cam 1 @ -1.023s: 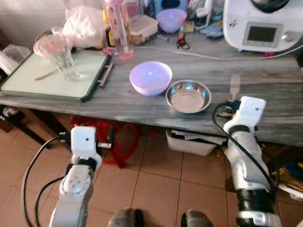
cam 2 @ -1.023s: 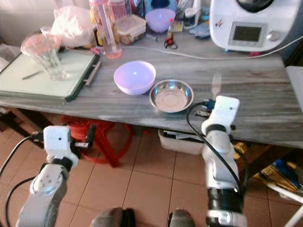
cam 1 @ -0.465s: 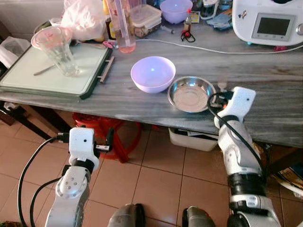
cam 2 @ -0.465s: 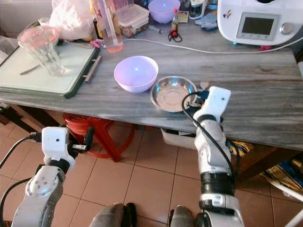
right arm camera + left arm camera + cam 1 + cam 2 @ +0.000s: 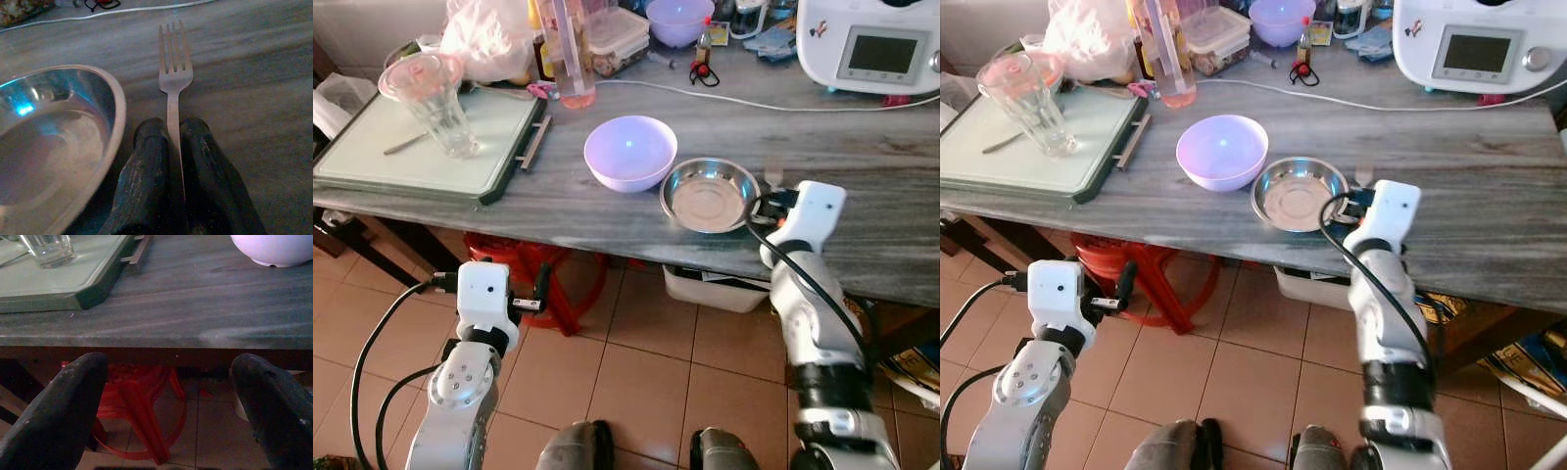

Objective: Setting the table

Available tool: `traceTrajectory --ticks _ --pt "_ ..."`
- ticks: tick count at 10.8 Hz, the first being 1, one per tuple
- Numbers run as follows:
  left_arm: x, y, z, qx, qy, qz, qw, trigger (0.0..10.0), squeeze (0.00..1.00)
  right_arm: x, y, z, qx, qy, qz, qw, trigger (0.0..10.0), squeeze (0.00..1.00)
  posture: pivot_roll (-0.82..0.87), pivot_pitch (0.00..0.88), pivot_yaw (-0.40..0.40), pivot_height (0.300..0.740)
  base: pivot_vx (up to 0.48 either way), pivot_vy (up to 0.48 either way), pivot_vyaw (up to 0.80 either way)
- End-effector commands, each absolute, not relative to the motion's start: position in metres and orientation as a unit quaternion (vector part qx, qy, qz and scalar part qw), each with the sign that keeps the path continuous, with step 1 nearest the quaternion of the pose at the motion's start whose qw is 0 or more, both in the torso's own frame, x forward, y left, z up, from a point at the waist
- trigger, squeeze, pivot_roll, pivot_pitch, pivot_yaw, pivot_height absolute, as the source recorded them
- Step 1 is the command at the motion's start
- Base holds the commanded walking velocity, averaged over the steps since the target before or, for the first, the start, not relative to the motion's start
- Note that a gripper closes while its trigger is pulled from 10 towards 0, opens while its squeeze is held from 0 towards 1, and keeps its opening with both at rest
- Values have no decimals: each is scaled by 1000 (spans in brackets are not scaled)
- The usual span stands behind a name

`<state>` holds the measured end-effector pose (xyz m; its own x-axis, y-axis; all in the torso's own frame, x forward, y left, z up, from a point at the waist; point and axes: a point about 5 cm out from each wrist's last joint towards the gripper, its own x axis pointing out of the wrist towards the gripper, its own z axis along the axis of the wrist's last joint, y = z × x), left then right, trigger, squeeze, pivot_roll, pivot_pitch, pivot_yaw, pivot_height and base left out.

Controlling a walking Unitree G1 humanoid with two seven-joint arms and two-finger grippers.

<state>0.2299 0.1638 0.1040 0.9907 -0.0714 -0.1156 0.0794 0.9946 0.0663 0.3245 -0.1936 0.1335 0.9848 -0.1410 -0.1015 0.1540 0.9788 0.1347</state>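
Right gripper (image 5: 173, 134) jaws pinch the fork (image 5: 172, 83) handle near the table's (image 5: 607, 211) front edge | your fork could bump the steel bowl (image 5: 44, 142) just beside it | left gripper (image 5: 166, 396) jaws wide, idle.

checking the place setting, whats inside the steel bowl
The steel bowl looks empty, showing bare shiny metal. The right gripper hides a little of its near rim beside the fork. Nothing else covers its inside.

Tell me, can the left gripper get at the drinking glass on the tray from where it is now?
Probably not: the left gripper hangs open below the table edge, and the glass stands far back.
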Motion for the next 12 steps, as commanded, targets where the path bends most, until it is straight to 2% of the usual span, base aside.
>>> traceTrajectory --ticks 1,5,6,7,11,12 --pt "230 168 106 41 55 -35 997 10000 0 316 -198 113 74 94 -89 989 10000 0 48 167 122 740 0 0 0" --pt "230 166 106 39 56 -40 997 10000 0 307 -201 108 79 105 -102 986 10000 0 45 168 122 740 0 0 0" --pt "231 166 106 38 56 -40 997 10000 0 309 -201 109 83 106 -101 986 10000 773 46 168 121 740 0 0 0" --pt "231 166 106 38 56 -40 997 10000 0 309 -201 110 84 106 -100 986 10000 1000 47 168 120 740 0 0 0" --pt "231 164 105 35 58 -41 997 10000 0 309 -205 116 77 93 -106 987 10000 1000 39 171 118 740 0 0 0" --pt "231 164 104 33 58 -41 997 10000 0 308 -206 121 72 75 -105 989 10000 737 35 170 117 740 0 0 0"
